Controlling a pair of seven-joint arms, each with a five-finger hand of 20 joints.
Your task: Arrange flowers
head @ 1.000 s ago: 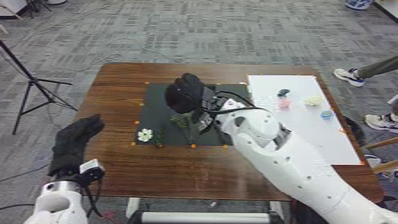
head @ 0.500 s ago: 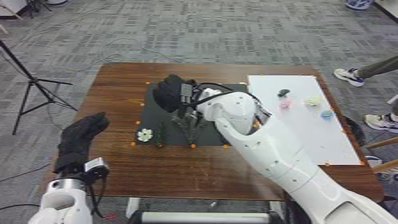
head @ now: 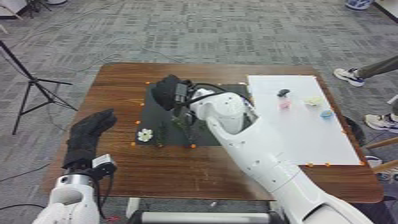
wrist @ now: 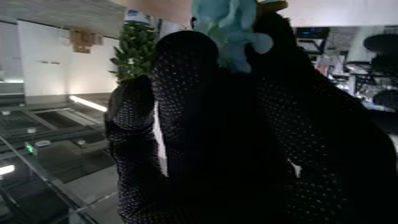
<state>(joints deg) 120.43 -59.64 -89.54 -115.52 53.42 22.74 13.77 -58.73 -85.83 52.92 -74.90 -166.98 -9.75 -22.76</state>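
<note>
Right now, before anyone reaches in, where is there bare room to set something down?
The near half of the white sheet and the wooden table between left hand and right arm. Crowded: the black mat, with white flower, stems and right hand over it; the sheet's far half, with pink, cream and blue flowers.

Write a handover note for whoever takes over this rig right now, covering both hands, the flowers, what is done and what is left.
Right hand: over the black mat, fingers apparently pinching a light blue, petalled flower.
Left hand: open, off to the left, holding nothing.
On the mat: a white flower at the near left, thin green stems beside it.
On the white board, right: pink, cream and blue blooms, plus a small dark piece.
Done: white flower is on the mat.
Left: set down the held flower, then probably the board's blooms.
</note>
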